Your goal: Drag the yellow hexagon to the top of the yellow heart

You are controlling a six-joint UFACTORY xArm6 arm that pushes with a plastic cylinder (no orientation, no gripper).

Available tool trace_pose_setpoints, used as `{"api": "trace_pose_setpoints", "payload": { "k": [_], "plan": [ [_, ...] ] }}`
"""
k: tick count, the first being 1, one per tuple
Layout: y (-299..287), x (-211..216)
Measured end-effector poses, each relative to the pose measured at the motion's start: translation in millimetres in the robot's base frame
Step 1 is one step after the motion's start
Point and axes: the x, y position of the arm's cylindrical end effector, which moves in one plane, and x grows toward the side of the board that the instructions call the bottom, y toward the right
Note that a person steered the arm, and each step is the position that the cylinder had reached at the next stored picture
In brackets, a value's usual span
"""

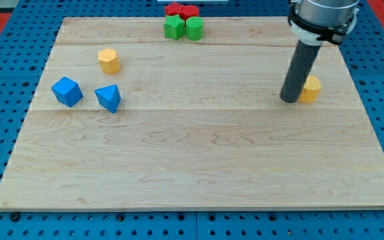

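The yellow hexagon [109, 61] sits on the wooden board [199, 167] at the upper left. The other yellow block, the heart [311, 89], sits at the right, partly hidden behind my rod. My tip [289, 100] rests on the board right against the heart's left side, far to the right of the hexagon.
A blue cube-like block [67, 91] and a blue triangular block [109, 98] lie just below the hexagon at the left. At the top edge, two red blocks [181, 10] sit behind a green star-like block [174, 27] and a green round block [194, 28].
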Motion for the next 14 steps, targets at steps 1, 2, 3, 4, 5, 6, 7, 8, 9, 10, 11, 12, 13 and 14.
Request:
{"api": "trace_pose_setpoints", "payload": {
  "k": [1, 2, 3, 4, 5, 6, 7, 8, 9, 10, 11, 12, 13, 14],
  "plan": [
    [-97.7, 2.4],
    [-177.4, -22.7],
    [-245.3, -39.6],
    [-301.0, -40.2],
    [-343.7, -54.7],
    [-374.1, -77.4],
    [-360.4, -105.0],
    [-277.1, -112.2],
    [-154.4, -112.3],
    [-135.7, -112.3],
    [-204.3, -112.3],
    [-278.1, -99.0],
    [-280.6, -63.5],
    [-186.3, -61.5]
  ]
}}
